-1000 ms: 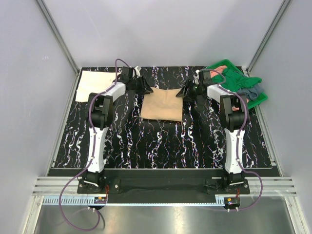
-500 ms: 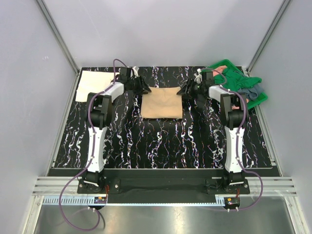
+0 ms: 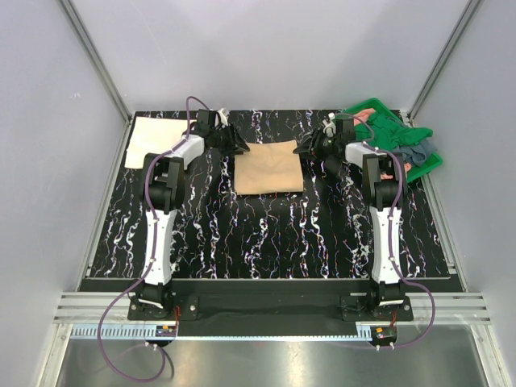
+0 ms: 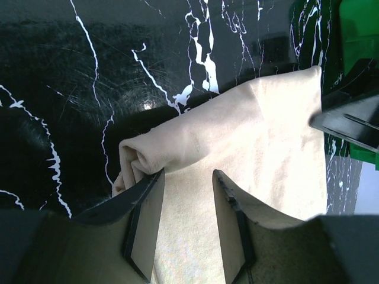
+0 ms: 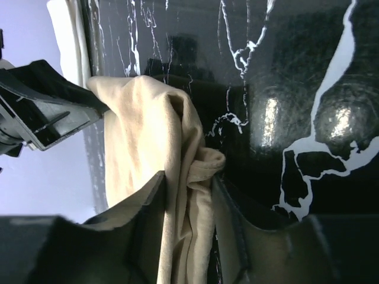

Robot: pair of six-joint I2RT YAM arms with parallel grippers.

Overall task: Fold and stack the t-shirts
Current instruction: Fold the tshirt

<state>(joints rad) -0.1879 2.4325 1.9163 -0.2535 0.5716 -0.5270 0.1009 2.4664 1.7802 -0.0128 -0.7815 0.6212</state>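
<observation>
Green tray (image 3: pixel 430 165) on black marbled table (image 3: pixel 266 234)

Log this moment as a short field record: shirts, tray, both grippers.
tan t-shirt: folded, flat, middle of the table, far half
cream-white t-shirt: flat at the far left corner
green tray: far right, holds a crumpled heap
heap: dark green t-shirt, salmon-pink t-shirt, grey-blue t-shirt
left gripper: at the tan shirt's far left corner, jaws apart over the cloth
right gripper: at its far right corner, jaws astride a bunched fold; grip unclear
</observation>
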